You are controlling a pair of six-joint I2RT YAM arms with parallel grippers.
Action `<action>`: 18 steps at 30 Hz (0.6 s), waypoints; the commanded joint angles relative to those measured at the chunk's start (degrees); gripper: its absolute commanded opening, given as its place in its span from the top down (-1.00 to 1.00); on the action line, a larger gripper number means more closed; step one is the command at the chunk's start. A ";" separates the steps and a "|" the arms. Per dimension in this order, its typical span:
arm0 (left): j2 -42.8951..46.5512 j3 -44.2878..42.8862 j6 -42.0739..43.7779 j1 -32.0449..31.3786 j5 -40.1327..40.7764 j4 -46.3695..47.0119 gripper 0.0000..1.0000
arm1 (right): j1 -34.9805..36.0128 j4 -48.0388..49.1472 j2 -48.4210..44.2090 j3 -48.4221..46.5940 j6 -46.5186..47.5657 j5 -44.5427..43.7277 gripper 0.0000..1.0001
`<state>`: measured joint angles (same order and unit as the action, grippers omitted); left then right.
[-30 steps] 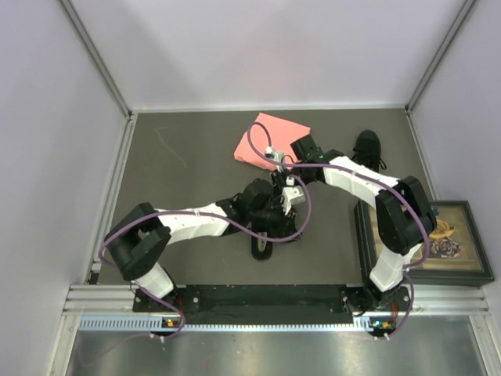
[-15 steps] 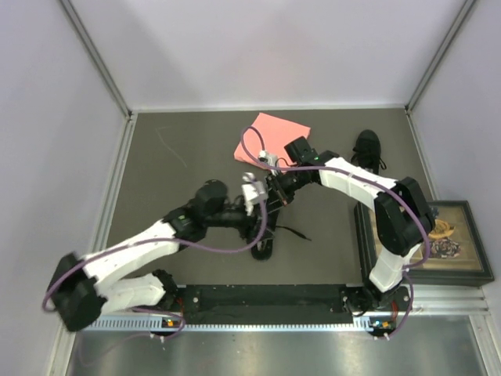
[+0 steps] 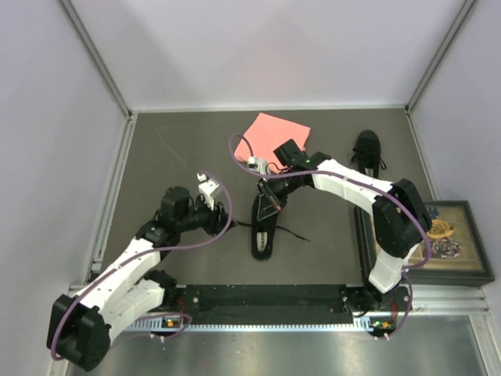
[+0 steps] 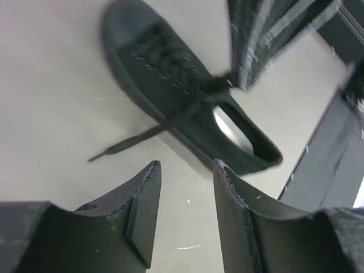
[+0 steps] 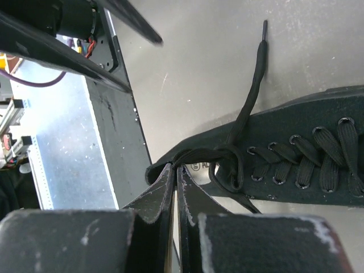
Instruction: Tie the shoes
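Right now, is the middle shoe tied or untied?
Untied. One lace end trails loose beside the shoe, and the right pincer is shut on a lace loop at the top eyelets.

A: The shoe [image 4: 153,62] is showing matt black canvas, and its lace [image 4: 136,135] is looking like flat woven cloth.
B: The insole [image 4: 230,128] is gleaming pale and smooth. The table [image 3: 180,149] is reading as dull grey, faintly speckled.
A: The left fingers [image 4: 142,216] are looking like matt black plastic, scuffed along the edges. The right fingers [image 5: 151,199] are wearing pale scratches too.
B: The arm shells [image 3: 129,262] are shining as smooth white plastic. The cloth [image 3: 274,137] is lying soft, pink and matt.
A: The sheet [image 3: 274,352] in front is glinting as brushed metal, and the frame [image 3: 462,276] is looking dark and slightly glossy.
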<state>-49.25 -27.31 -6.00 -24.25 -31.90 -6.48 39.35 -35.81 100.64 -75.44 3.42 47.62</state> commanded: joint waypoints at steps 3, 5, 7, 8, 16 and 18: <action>-6.72 -1.87 17.05 0.08 -16.24 6.93 0.04 | 0.20 -0.92 -1.06 -1.90 1.68 -0.59 1.00; -8.65 -1.52 18.13 -0.01 -17.67 8.67 0.00 | 0.20 -0.84 -0.45 -2.69 1.15 0.19 1.00; -9.28 -0.99 16.90 -0.01 -16.01 12.17 0.00 | 0.11 -0.92 0.51 -3.83 0.54 0.98 1.00; -9.89 -0.47 16.81 0.08 -15.57 13.06 0.00 | 0.11 -0.75 0.78 -4.10 0.10 1.95 1.00; -11.39 0.15 17.15 -0.01 -17.31 18.80 0.17 | 0.37 -0.14 3.24 -5.68 -2.19 4.59 1.00; -10.43 0.15 18.56 -0.01 -17.50 16.77 0.20 | 0.64 -0.31 3.86 -6.56 -2.45 4.77 1.00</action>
<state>-60.66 -27.09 9.34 -24.27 -46.50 7.92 39.33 -36.91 103.09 -78.17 1.89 49.78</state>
